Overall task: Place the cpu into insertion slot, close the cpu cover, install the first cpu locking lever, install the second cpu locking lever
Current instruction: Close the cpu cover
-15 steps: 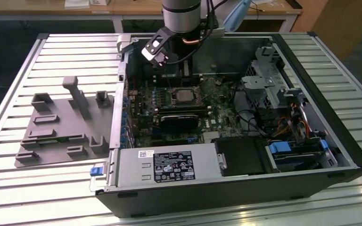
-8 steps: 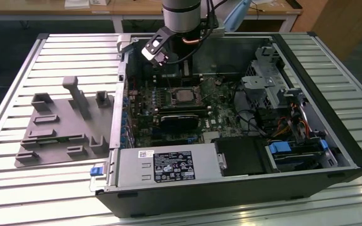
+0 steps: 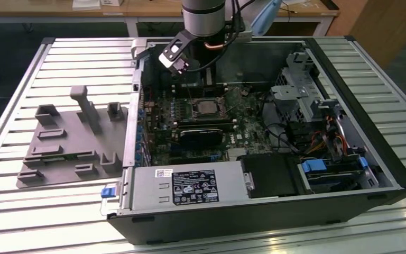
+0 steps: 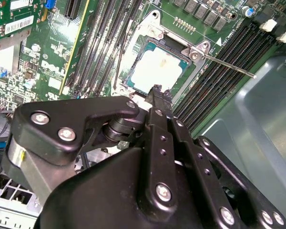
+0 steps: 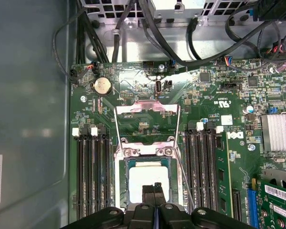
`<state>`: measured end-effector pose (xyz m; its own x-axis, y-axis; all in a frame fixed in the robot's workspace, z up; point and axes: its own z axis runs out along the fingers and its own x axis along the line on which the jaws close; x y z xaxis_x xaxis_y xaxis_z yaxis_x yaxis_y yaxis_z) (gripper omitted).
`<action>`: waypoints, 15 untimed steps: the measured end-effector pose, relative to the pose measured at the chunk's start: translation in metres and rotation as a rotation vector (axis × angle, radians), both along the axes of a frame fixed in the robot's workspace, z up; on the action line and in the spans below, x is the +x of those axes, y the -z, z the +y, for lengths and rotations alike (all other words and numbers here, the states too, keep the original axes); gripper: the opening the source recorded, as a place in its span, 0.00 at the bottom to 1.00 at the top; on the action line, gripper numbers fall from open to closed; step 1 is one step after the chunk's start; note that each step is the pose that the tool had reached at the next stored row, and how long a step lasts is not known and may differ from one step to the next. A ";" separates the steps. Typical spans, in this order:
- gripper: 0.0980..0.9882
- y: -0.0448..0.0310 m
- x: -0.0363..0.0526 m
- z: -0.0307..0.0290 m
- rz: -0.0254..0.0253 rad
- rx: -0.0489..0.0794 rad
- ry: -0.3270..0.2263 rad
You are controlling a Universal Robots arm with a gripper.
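open computer case (image 3: 224, 222) lying on its side on a slatted metal table (image 3: 19, 222). robot arm (image 3: 203, 18) reaching down into it over the motherboard (image 3: 160, 111). silver-grey cpu (image 3: 204, 106) seated in the insertion slot (image 3: 192, 106), near the arm's lower end. 1 grey fixture plate (image 3: 69, 143) on the table at the exterior view's left, just beside the case.

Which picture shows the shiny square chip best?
The second wrist view: the chip looks close and nearly whole. In the first wrist view the gripper hides part; the exterior view shows it far off.
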<state>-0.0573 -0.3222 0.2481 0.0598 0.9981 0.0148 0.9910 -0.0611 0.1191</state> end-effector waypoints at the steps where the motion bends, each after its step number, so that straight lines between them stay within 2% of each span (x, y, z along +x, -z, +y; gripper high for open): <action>1: 0.01 -0.0012 0.0000 0.0000 -0.0001 0.000 0.000; 7: 0.01 -0.0123 0.0000 0.0000 -0.0003 0.000 0.000; 11: 0.01 -0.0132 0.0010 0.0001 0.0000 0.001 0.000; 15: 0.01 -0.0133 0.0107 0.0000 0.0037 0.000 0.000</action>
<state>-0.0465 -0.3222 0.2614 0.0599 0.9981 0.0149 0.9914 -0.0612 0.1154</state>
